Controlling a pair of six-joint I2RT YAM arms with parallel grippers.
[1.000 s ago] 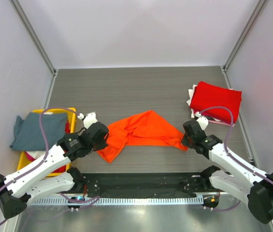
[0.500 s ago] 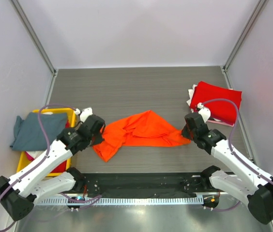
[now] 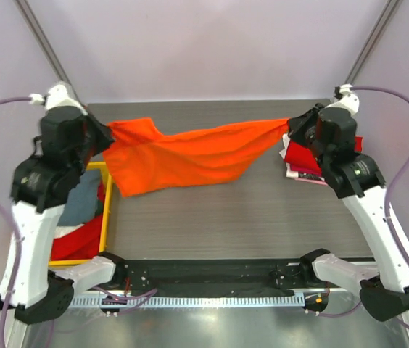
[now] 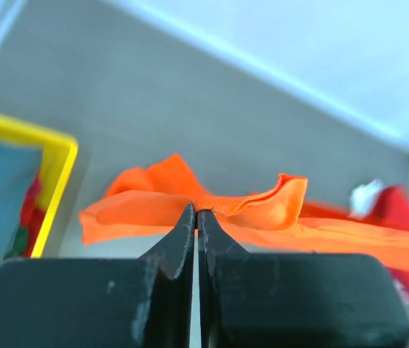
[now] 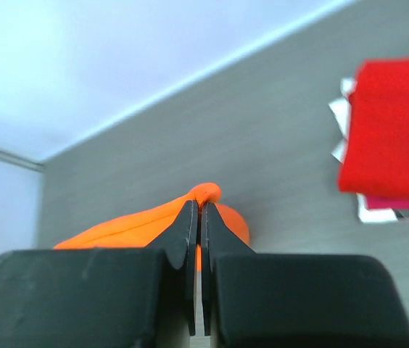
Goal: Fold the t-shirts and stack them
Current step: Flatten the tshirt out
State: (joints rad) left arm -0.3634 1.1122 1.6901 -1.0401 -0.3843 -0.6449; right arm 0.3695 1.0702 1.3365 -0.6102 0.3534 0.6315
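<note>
The bright orange t-shirt (image 3: 183, 156) hung stretched in mid-air above the tabletop (image 3: 233, 217), sagging in loose folds toward its left end. We saw the left pincer (image 4: 196, 212) clamped shut on one end, above the yellow bin (image 3: 107, 210) holding a grey-blue t-shirt (image 3: 85, 199). The right pincer (image 5: 196, 206) was clamped on the other end, near a folded red t-shirt (image 5: 397, 138) lying on white and pink t-shirts (image 5: 378, 203) at the tabletop's right edge. Open wood-grain surface lay beneath the cloth, with walls close on either side.
</note>
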